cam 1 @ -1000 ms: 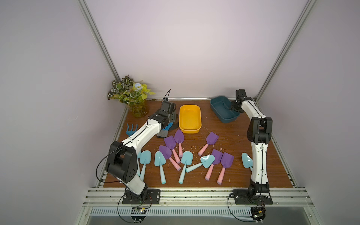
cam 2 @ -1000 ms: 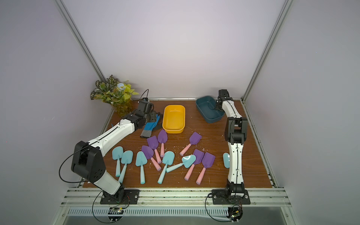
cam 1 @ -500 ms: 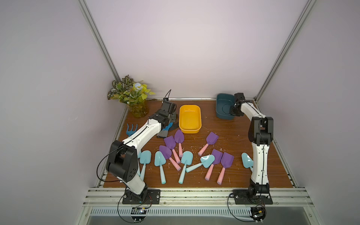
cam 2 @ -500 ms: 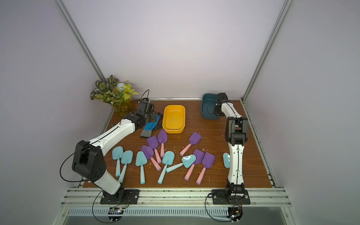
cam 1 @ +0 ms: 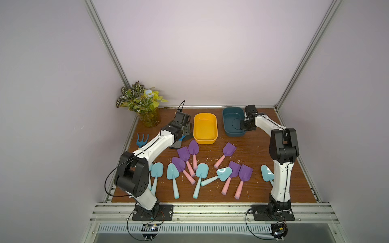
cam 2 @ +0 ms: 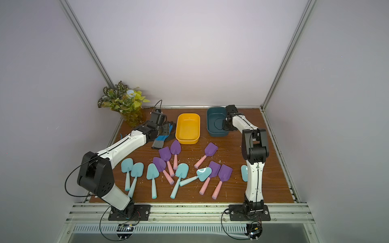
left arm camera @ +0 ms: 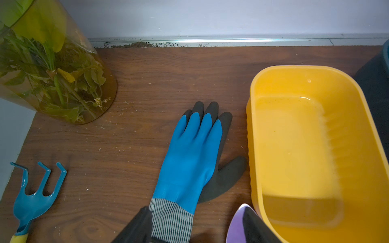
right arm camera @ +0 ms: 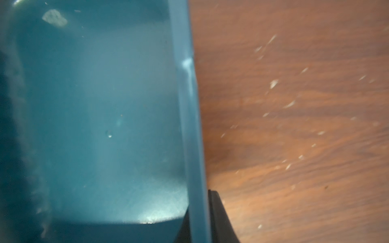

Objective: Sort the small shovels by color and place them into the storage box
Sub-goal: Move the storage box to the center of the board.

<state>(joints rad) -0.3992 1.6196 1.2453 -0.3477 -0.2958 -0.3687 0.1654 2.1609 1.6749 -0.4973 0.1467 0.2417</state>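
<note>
Several small shovels lie scattered over the near half of the wooden table, some purple with pink handles (cam 1: 228,150) (cam 2: 210,149) and some pale aqua (cam 1: 173,172) (cam 2: 152,172). At the back stand a yellow storage box (cam 1: 205,115) (cam 2: 188,115) (left arm camera: 253,126) and a dark teal storage box (cam 1: 231,109) (cam 2: 215,109), both empty. My right gripper (cam 1: 244,126) (cam 2: 225,126) (right arm camera: 200,210) is shut on the teal box's rim (right arm camera: 189,126), one finger inside and one outside. My left gripper (cam 1: 185,131) (cam 2: 166,129) (left arm camera: 195,227) hangs open over a glove, holding nothing, with a purple shovel tip (left arm camera: 236,225) beside one finger.
A blue and black glove (left arm camera: 189,157) (cam 2: 163,136) lies left of the yellow box. A blue rake with a yellow handle (cam 1: 142,141) (left arm camera: 35,195) lies at the left edge. A plant in a glass vase (cam 1: 143,103) (left arm camera: 52,80) fills the back left corner. White crumbs dot the table.
My right gripper closed on the teal box's rim and pulled the box left, toward the yellow box, straightening it. The left arm has not moved.
</note>
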